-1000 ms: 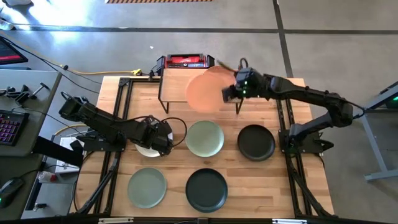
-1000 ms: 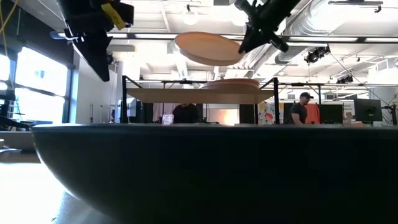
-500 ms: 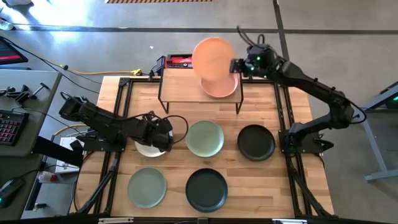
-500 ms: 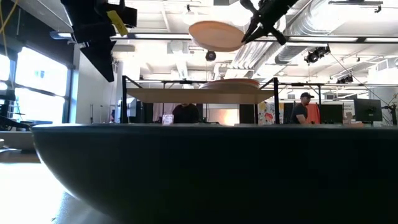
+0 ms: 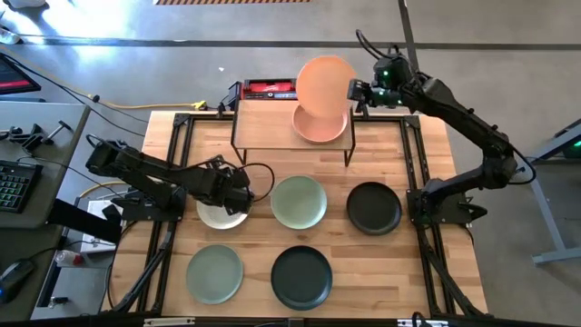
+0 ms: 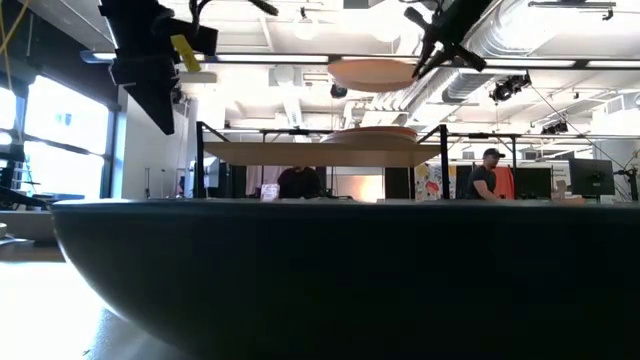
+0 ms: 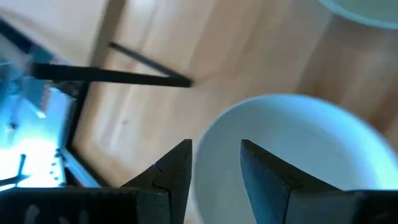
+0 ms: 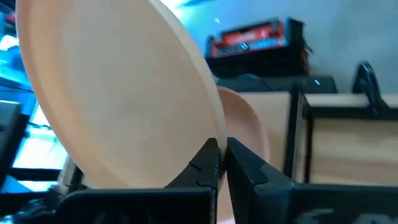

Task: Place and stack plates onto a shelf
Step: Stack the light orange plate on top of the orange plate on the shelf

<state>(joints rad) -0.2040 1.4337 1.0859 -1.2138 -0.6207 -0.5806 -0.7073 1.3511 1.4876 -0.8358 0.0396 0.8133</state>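
Observation:
My right gripper (image 5: 357, 92) is shut on a peach plate (image 5: 325, 82) and holds it in the air over the shelf (image 5: 272, 127), a light-wood board on thin black legs. A second peach plate (image 5: 320, 127) lies flat on the shelf's right half, right below the held one (image 6: 372, 72). My left gripper (image 7: 216, 163) is open above the white plate (image 7: 292, 155), well clear of it. That plate (image 5: 218, 216) lies flat on the table. My right gripper pinches the peach plate's rim (image 8: 214, 134) between its two fingers, on the plate's right edge (image 5: 349, 89). The fingers come at a downward slant from the table's right side. The plate is lifted clear and sits almost level, slightly tilted, above the plate on the shelf (image 6: 368, 134).
Flat on the table lie a sage green plate (image 5: 300, 202), a black plate (image 5: 373, 207), another green plate (image 5: 215, 274) and a dark plate (image 5: 301, 277), which fills the low view's foreground (image 6: 320, 270). A red and black box (image 5: 270, 89) sits behind the shelf. People stand in the room beyond (image 6: 487, 175).
My right gripper has carried the peach plate up, toward the table's far edge and then to the right, from over the shelf's near edge to above the plate lying on the shelf. The plate has gone from tilted to nearly level.

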